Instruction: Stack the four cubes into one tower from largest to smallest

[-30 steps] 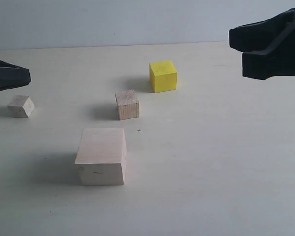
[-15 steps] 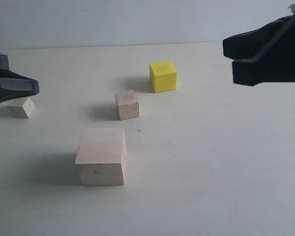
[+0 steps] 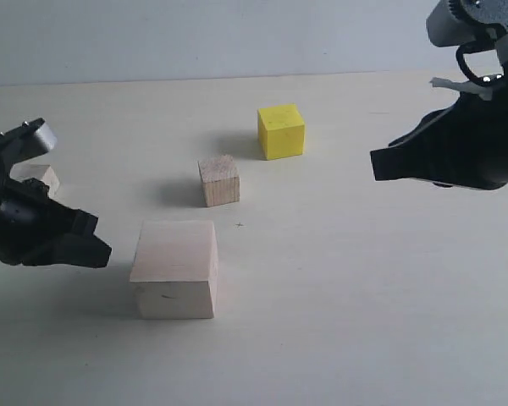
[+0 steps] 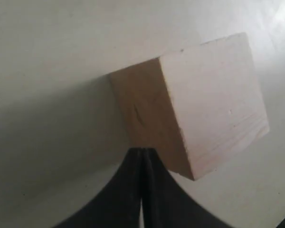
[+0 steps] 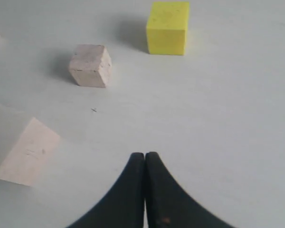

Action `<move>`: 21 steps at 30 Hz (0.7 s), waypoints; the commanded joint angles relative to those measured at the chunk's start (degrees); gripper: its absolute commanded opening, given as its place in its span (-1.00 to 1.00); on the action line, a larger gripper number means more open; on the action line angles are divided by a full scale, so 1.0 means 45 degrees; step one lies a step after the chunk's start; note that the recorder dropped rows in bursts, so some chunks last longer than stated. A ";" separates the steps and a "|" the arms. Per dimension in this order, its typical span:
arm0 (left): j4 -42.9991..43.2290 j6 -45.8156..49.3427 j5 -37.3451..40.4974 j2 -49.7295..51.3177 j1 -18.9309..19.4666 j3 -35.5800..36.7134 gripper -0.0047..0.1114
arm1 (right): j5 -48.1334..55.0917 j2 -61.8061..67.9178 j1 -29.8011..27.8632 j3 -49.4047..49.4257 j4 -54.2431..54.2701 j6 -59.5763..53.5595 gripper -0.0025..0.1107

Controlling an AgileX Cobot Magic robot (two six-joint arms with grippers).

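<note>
The four cubes sit apart on the table (image 3: 364,296), none stacked. The large pale cube (image 3: 174,269) is nearest the exterior camera, resting flat. From it, the brownish cube (image 3: 218,180) lies at about 1 o'clock, and the yellow cube (image 3: 281,131) lies farther off along nearly the same line. The smallest cube (image 3: 44,178) is at about 10 o'clock, well apart from the others.

The left gripper (image 3: 100,252) hangs low at 9 o'clock of the large cube, near its left face, its tip pointing toward that face. Its jaws are pressed together and carry nothing. In the left wrist view the joined tip lines up with the cube's shaded side, but whether it touches cannot be told. The right gripper (image 3: 378,165) hovers above the table at about 4 o'clock of the yellow cube, well apart from it, tip pointing toward the middle. Its jaws are likewise together and empty.

The left arm covers much of the smallest cube, so only its upper and right part shows. Both arms run out of the exterior view at its side edges. In the right wrist view the large cube's upper side fades into the pale table and is hard to trace.
</note>
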 commanded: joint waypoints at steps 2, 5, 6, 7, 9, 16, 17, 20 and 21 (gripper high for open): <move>0.0786 -0.1251 -0.0137 0.0040 -0.0617 -0.0064 -0.92 | 0.1275 0.0044 0.0019 -0.0091 -0.2019 0.1298 -0.96; 0.1405 -0.2055 0.0215 0.0184 -0.1110 0.0005 -0.92 | 0.1636 0.0044 0.0019 -0.0091 -0.2136 0.1298 -0.96; 0.1523 -0.2170 0.0215 0.0215 -0.1322 0.0147 -0.92 | 0.1636 0.0044 0.0019 -0.0091 -0.2136 0.1298 -0.96; 0.1550 -0.2168 0.0215 0.0272 -0.1534 0.0315 -0.92 | 0.1636 0.0044 0.0019 -0.0091 -0.2136 0.1298 -0.96; 0.1484 -0.2193 0.0215 0.0352 -0.1916 0.0666 -0.92 | 0.1583 0.0044 0.0019 -0.0091 -0.2136 0.1298 -0.96; 0.1334 -0.2196 -0.0647 0.0638 -0.2684 0.1200 -0.92 | 0.1460 0.0044 0.0019 -0.0091 -0.2231 0.1298 -0.96; 0.1255 -0.2153 -0.0914 0.0731 -0.2684 0.1200 -0.92 | 0.1426 0.0044 0.0019 -0.0091 -0.2231 0.1298 -0.96; 0.0966 -0.1939 -0.1517 0.1064 -0.2684 0.1200 -0.92 | 0.1233 0.0044 0.0019 -0.0091 -0.2231 0.1298 -0.96; 0.0672 -0.1634 -0.1571 0.1154 -0.2684 0.1200 -0.92 | 0.1205 0.0044 0.0019 -0.0091 -0.2231 0.1298 -0.96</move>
